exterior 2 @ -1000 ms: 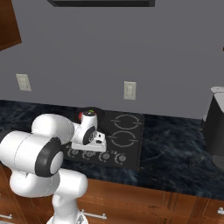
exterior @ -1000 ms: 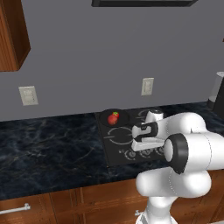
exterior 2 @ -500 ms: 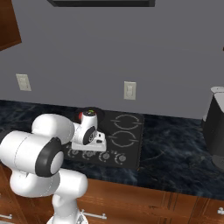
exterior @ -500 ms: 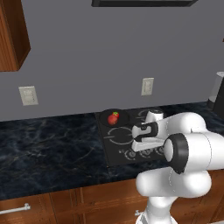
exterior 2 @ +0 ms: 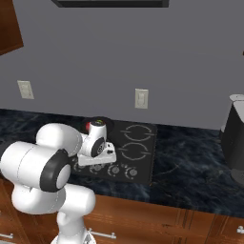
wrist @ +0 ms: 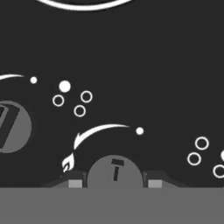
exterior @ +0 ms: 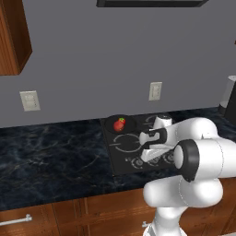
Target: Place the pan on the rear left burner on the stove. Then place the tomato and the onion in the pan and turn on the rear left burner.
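The black stove (exterior: 120, 162) is set into the dark counter. At its back left the pan (exterior: 128, 120) covers the rear left burner. The bright red tomato (exterior: 119, 124) lies inside it. The onion lies beside the tomato. From the right base view the pan (exterior 2: 103, 119) shows just behind my hand. My gripper (wrist: 114, 183) points down at the front knob row. A round grey knob (wrist: 114, 171) sits between the two fingertips (wrist: 74, 182), which stand clear of its sides. A flame mark and a curved arrow are printed beside it.
Another knob (wrist: 11, 127) sits to the left in the hand view, and more knobs (exterior 2: 127, 172) line the stove's front edge. A dark appliance (exterior 2: 236, 138) stands on the counter at the right. Wall outlets (exterior: 155, 91) are behind the stove.
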